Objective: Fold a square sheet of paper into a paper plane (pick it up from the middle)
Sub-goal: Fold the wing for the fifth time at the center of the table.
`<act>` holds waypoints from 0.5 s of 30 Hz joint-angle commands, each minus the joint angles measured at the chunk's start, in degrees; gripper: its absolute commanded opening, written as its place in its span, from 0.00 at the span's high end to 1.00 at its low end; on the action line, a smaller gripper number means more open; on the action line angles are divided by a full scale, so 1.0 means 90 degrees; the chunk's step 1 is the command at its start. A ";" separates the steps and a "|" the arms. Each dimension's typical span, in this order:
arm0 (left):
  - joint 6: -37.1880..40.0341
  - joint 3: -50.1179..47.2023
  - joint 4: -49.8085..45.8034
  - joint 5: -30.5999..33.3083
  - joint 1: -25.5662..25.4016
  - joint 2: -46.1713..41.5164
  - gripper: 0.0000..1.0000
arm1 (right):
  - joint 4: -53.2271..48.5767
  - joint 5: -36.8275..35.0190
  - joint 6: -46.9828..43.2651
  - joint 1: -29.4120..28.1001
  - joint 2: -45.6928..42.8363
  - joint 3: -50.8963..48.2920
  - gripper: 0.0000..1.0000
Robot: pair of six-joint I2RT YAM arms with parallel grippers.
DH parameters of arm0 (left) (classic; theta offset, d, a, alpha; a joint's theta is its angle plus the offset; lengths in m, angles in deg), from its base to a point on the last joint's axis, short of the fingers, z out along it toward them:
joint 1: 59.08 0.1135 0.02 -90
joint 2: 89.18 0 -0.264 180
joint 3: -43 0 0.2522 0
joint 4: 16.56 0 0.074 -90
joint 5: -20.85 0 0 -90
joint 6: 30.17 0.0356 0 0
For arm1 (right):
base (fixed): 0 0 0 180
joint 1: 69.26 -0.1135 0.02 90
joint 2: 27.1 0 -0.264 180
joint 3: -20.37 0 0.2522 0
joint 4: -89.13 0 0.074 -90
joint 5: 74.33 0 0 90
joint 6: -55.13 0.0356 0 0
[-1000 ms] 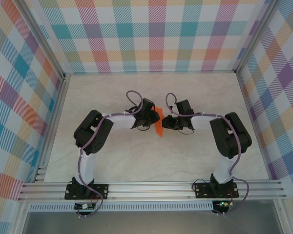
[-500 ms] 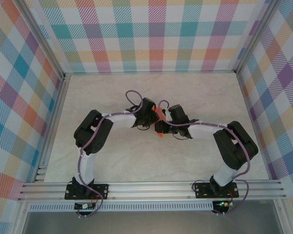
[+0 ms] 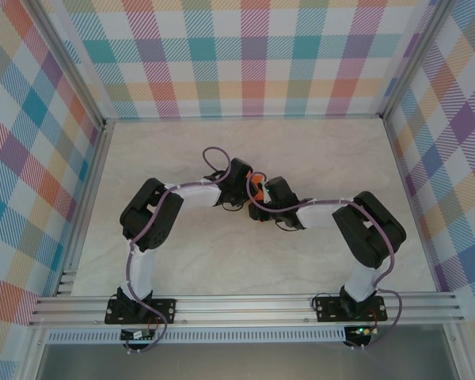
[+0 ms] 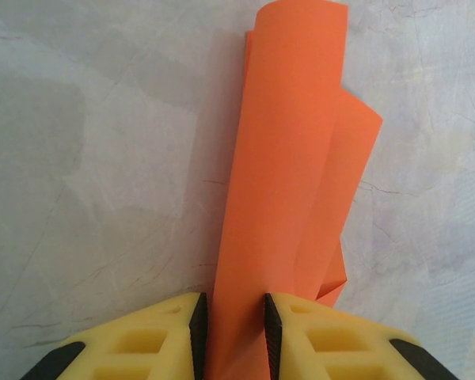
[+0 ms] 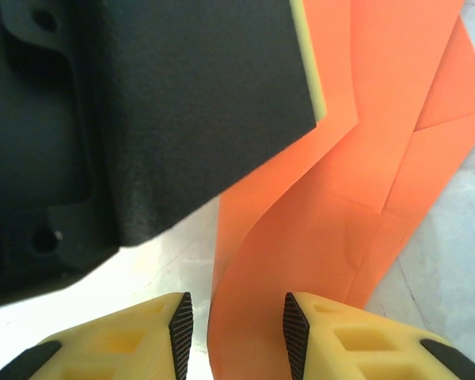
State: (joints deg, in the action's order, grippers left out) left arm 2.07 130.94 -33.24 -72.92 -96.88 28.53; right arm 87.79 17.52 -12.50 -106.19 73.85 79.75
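Sitting within left gripper (image 4: 231,315): folded paper (image 4: 285,158)

Left tool (image 4: 231,321) crowds right tool (image 5: 236,317); surrounding table (image 3: 182,150) free.

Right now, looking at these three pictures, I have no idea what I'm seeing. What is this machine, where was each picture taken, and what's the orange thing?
These are two small robot arms, the left arm and the right arm, bolted at the near edge of a pale table with checked walls. The wide picture looks down from above and behind them. The two close-ups come from a camera on each wrist; the yellow fingers at the bottom belong to that arm. Between the arms is a partly folded orange paper. The left jaws are shut on it, pinching its layers. The right jaws stand either side of another edge, with a gap on one side, so they seem not to be gripping.
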 commanded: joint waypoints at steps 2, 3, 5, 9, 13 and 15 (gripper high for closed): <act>-0.0116 0.0208 -0.0164 0.0004 -0.0028 0.0158 0.72 | 0.0237 -0.0496 -0.0181 -0.0076 0.0286 -0.0118 0.61; -0.0119 0.0215 -0.0163 -0.0010 -0.0028 0.0151 0.72 | 0.0226 -0.0555 -0.0190 -0.0093 0.0320 -0.0110 0.60; -0.0127 0.0225 -0.0164 -0.0016 -0.0028 0.0123 0.72 | 0.0237 -0.0632 -0.0227 -0.0123 0.0370 -0.0129 0.59; -0.0135 0.0255 -0.0193 -0.0020 -0.0028 0.0075 0.72 | 0.0283 -0.0783 -0.0372 -0.0193 0.0405 -0.0215 0.54; -0.0178 0.0255 -0.0185 -0.0017 -0.0028 0.0056 0.72 | 0.0323 -0.0905 -0.0519 -0.0257 0.0405 -0.0265 0.47; -0.0189 0.0265 -0.0188 -0.0021 -0.0028 0.0038 0.72 | 0.0248 -0.1002 -0.0568 -0.0272 0.0415 -0.0232 0.48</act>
State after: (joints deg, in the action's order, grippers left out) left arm 1.07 131.72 -33.44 -72.94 -96.88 28.53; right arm 92.99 11.29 -15.72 -108.33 75.35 79.16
